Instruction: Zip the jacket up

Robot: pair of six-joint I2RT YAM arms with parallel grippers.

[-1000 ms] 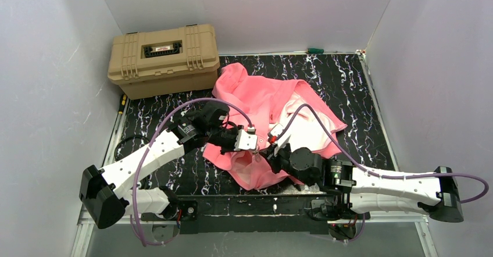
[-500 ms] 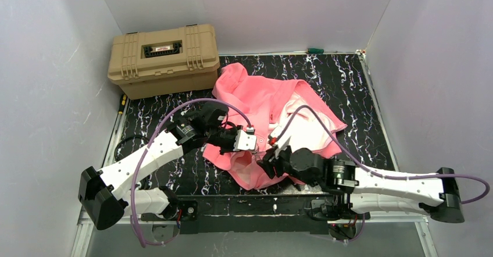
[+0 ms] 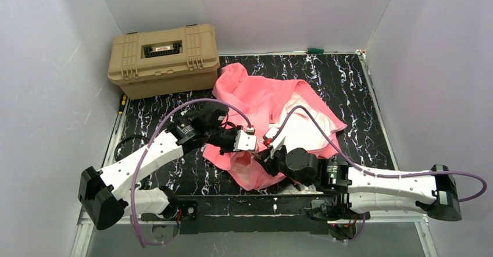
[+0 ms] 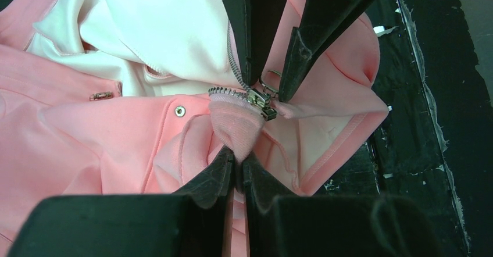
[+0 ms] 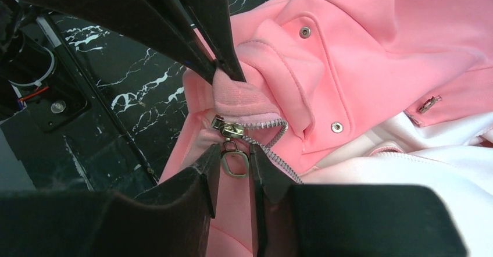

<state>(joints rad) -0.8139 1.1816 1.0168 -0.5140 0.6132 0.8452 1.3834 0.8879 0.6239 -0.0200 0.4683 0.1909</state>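
The salmon-pink jacket (image 3: 261,100) lies crumpled in the middle of the black marbled table, its pale lining (image 4: 168,24) showing. My left gripper (image 4: 238,161) is shut on the ribbed hem just below the zipper slider (image 4: 258,101). Facing it from the other side, my right gripper (image 5: 235,164) has its jaws partly open around the metal zipper pull ring (image 5: 235,163), which hangs under the slider (image 5: 231,130). The zipper teeth (image 5: 273,143) run off to the right, unjoined. In the top view both grippers (image 3: 258,147) meet at the jacket's near edge.
A tan hard case (image 3: 163,59) stands at the back left. A green-handled tool (image 3: 314,50) lies by the back wall. Snap buttons (image 5: 336,127) sit on the pocket flap close to the zipper. The table's near edge (image 3: 244,202) runs just under the hem.
My right gripper spread its jaws partly round the zipper pull. The left gripper has kept its hold on the hem.
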